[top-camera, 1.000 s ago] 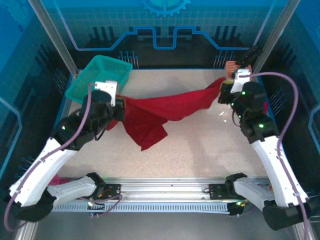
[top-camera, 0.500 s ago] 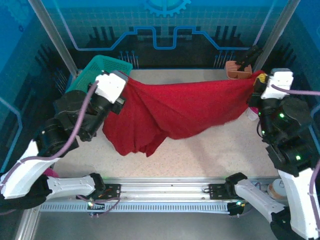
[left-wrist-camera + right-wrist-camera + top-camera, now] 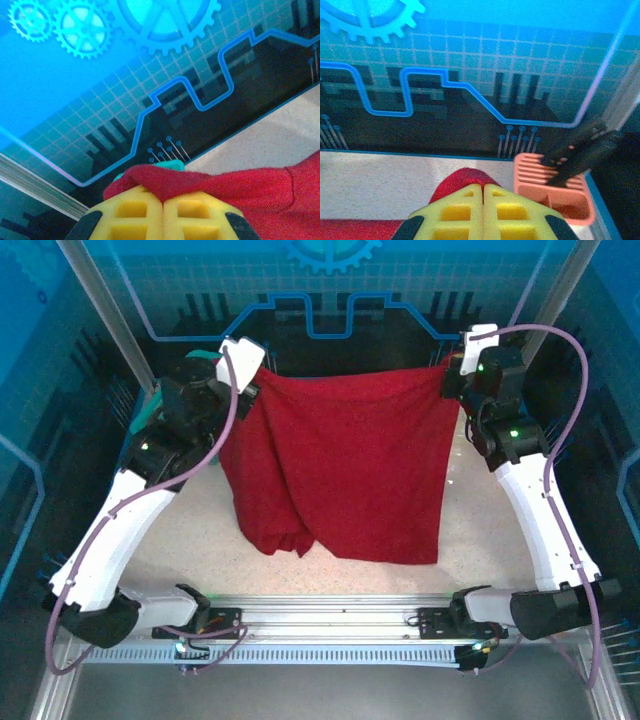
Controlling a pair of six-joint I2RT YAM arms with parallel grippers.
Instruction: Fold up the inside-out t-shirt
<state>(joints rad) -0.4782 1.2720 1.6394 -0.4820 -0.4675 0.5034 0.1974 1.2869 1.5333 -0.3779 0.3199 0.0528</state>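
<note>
1 dark red t-shirt [image 3: 345, 465] hangs spread like a curtain above the table [image 3: 470, 530], held up by its 2 top corners over the table's far edge. The left gripper [image 3: 248, 383] is clamped narrow on the left top corner, and the right gripper [image 3: 450, 375] is clamped narrow on the right top corner. The 2 yellow pads of each are pressed together over red cloth. The shirt's lower left part gathers in folds above the table's near half; I cannot tell whether the hem touches the table. 1 teal basket [image 3: 172, 164] sits at the table's far left corner. 1 pink rack [image 3: 540, 180] stands at the table's far right corner, with 2 dark tools [image 3: 580, 150] in it.
</note>
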